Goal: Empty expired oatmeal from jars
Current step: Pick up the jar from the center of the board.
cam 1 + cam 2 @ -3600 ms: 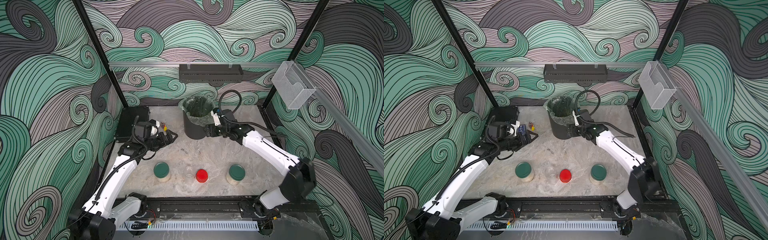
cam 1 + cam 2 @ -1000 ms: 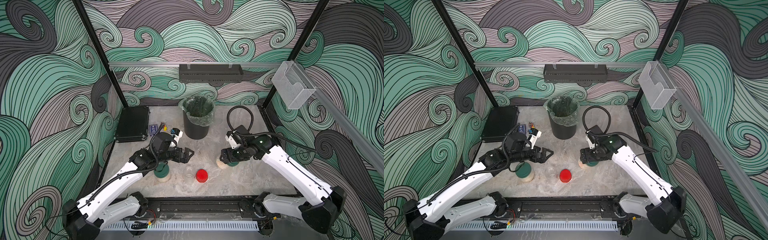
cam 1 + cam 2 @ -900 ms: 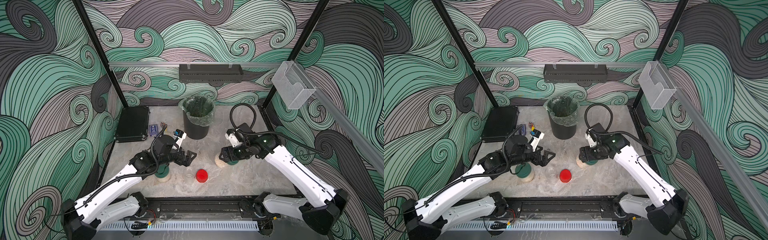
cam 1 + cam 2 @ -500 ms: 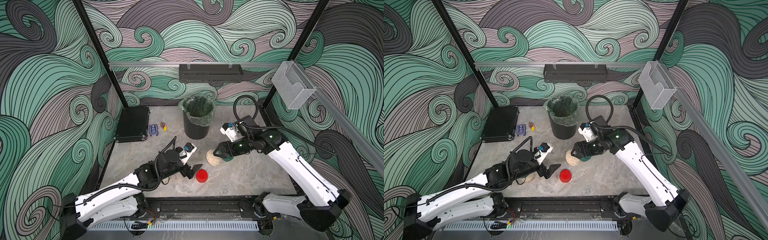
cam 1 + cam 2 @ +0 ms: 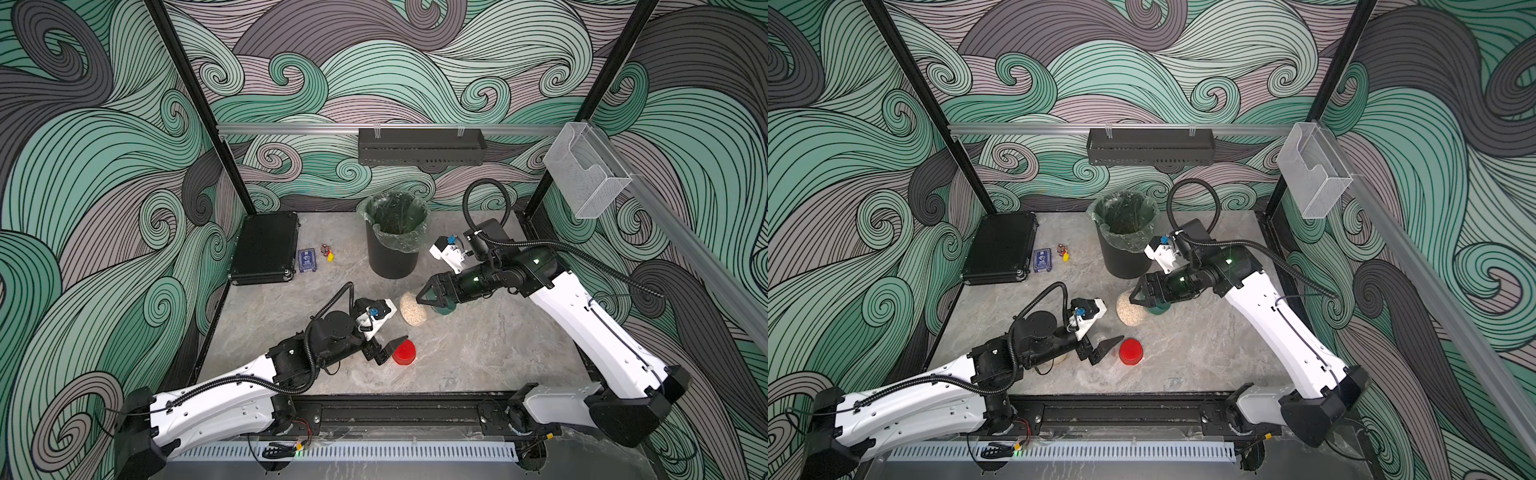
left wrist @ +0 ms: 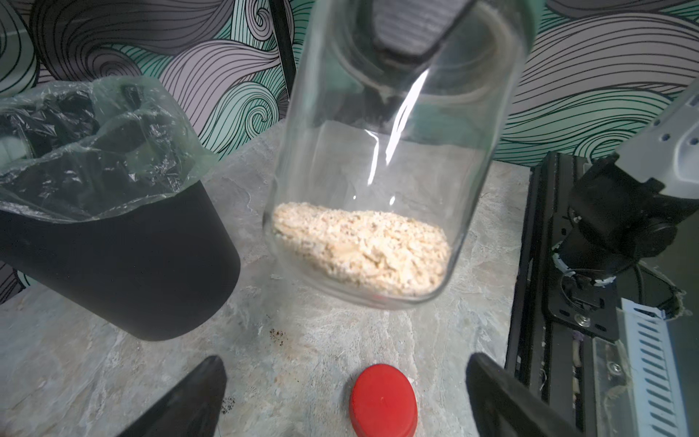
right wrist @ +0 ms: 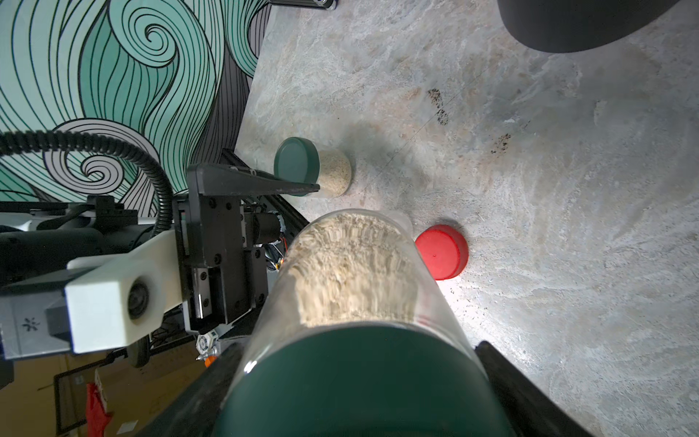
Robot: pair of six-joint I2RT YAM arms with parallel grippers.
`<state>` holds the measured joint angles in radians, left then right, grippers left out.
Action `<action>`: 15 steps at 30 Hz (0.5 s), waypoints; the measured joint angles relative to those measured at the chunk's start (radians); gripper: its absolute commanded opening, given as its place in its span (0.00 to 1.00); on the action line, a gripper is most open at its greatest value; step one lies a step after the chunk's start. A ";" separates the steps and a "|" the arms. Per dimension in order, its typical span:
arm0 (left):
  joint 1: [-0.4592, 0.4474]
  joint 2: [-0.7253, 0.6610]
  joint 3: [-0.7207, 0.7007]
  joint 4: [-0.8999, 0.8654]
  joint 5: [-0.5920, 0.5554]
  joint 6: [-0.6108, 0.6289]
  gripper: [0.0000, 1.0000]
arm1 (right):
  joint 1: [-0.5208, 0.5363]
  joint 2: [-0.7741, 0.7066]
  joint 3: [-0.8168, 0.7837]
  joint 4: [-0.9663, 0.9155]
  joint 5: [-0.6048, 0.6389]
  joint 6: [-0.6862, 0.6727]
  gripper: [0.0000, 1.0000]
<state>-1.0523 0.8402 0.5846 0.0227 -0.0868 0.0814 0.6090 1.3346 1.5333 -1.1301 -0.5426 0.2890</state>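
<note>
The right hand (image 5: 430,296) left the bin (image 5: 390,262), gripped 1 green-lidded jar (image 5: 413,308), lifted it off the tabletop (image 5: 478,340) and tipped it sideways. The left hand (image 5: 392,351) swung forward from the back to beside the red-lidded jar (image 5: 404,352).

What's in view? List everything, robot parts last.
held jar: one, clear, green lid, tilted above table
standing jar: one, clear, green lid, table front left
red-lidded jar: one, table front
oatmeal: beige, inside both green-lidded jars
bin: one, black, clear liner, back
case: one, black, back left
card box: one, blue, beside case
rack: one, black, back rail
holder: one, clear, right rail
left end effector: open, near red-lidded jar
right end effector: shut on held jar
</note>
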 measured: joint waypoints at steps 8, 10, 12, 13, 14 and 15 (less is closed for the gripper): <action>-0.026 0.057 0.076 -0.037 -0.034 0.109 0.99 | 0.060 0.008 0.000 0.073 -0.042 0.025 0.55; -0.036 0.058 0.075 -0.038 -0.059 0.135 0.99 | 0.072 0.011 0.000 0.085 -0.048 0.029 0.55; -0.039 0.057 0.075 -0.035 -0.079 0.156 0.99 | 0.078 0.018 0.000 0.089 -0.054 0.033 0.54; -0.042 0.057 0.074 -0.030 -0.088 0.167 0.98 | 0.081 0.023 0.000 0.092 -0.058 0.034 0.54; -0.043 0.057 0.074 -0.026 -0.096 0.177 0.99 | 0.084 0.028 0.000 0.094 -0.060 0.034 0.54; -0.044 0.057 0.074 -0.022 -0.105 0.184 0.99 | 0.088 0.037 0.000 0.095 -0.062 0.034 0.54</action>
<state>-1.0962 0.8974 0.6586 0.0010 -0.1917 0.2653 0.6971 1.3712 1.5337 -1.0348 -0.6044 0.3229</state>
